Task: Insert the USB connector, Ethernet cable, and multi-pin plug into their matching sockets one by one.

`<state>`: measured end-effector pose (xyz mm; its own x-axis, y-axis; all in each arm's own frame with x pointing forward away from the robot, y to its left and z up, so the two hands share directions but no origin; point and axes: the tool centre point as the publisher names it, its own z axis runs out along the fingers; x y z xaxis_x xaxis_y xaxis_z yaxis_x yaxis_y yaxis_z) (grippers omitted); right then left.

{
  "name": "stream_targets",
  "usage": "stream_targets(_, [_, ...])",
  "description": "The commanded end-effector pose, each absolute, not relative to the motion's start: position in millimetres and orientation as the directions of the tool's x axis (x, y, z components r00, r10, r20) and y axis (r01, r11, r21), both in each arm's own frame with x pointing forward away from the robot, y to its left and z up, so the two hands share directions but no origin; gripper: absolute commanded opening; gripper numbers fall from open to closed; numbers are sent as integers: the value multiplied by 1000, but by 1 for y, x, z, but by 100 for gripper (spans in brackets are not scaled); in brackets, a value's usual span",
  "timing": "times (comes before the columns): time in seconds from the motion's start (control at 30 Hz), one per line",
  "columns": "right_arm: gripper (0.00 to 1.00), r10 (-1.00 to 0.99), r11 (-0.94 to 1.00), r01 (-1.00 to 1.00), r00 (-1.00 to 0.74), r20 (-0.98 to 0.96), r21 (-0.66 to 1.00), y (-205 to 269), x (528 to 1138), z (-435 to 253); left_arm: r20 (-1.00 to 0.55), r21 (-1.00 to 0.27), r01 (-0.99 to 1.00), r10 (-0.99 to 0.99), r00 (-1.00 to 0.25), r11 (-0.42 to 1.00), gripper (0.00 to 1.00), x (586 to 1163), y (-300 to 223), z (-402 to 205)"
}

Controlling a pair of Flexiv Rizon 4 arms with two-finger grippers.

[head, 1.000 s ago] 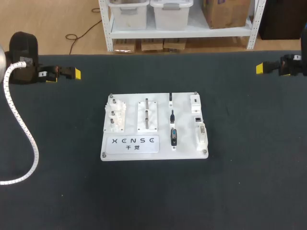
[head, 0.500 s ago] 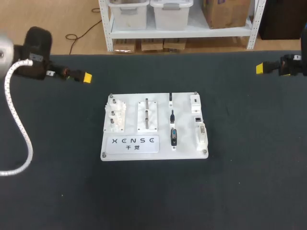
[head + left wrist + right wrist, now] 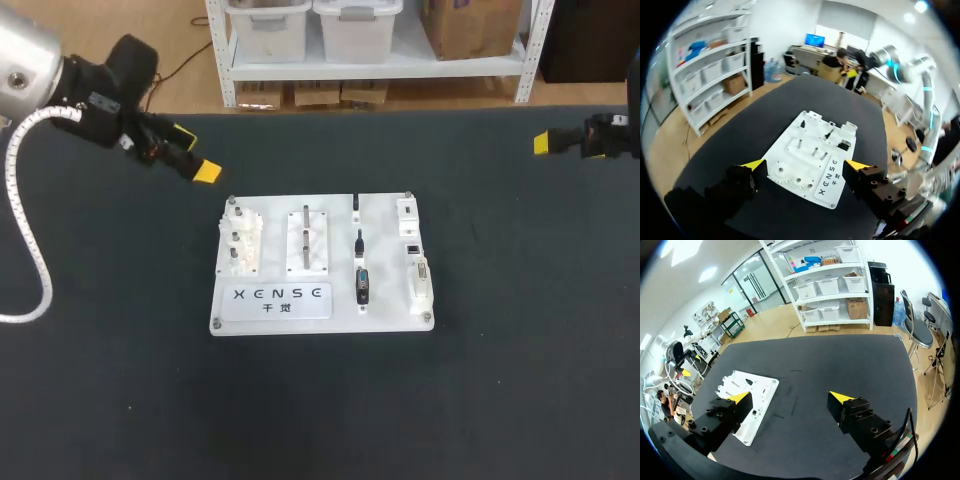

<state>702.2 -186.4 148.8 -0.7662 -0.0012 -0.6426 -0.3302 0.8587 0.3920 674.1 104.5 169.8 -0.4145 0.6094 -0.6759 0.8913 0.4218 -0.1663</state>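
A white board [image 3: 270, 300] lies mid-table. Three dark plugs stand in a column on it: a thin one [image 3: 356, 204] at the back, a second [image 3: 358, 242] in the middle, and a wide multi-pin plug [image 3: 362, 285] in front. The sockets [image 3: 412, 246] run along its right edge. My left gripper [image 3: 200, 168] hovers off the board's back left corner. In the left wrist view the left gripper [image 3: 805, 165] is open, empty, with the board [image 3: 800, 132] ahead of its fingers. My right gripper [image 3: 545, 143] stays at the table's far right, and in its wrist view the right gripper [image 3: 790, 397] is open and empty.
On the board's left half are white fixtures with pegs [image 3: 240, 245] and a slotted block [image 3: 307, 245]. The board [image 3: 757, 395] shows far off beyond my right gripper's one finger. Dark table surface [image 3: 320, 400] surrounds the board.
My left arm has swung from the table's far left edge to the right, toward the board's back left corner. The right arm and the board have not moved.
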Motion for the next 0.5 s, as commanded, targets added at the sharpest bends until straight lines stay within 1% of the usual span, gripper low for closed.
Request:
stream_targets(0.03, [100,-1,861,-328,-766,-642,389,-186,702,149,-716,-123,966,653,-246,228,100,678,101,166])
stream_targets(0.3, [100,-1,861,-328,-766,-642,389,-186,702,149,-752,-121,956,603,-265,269,100,668,92,154])
stream_targets(0.5, [100,-1,861,-328,-766,-642,389,-186,702,149,-760,-120,955,594,-264,272,100,655,90,146])
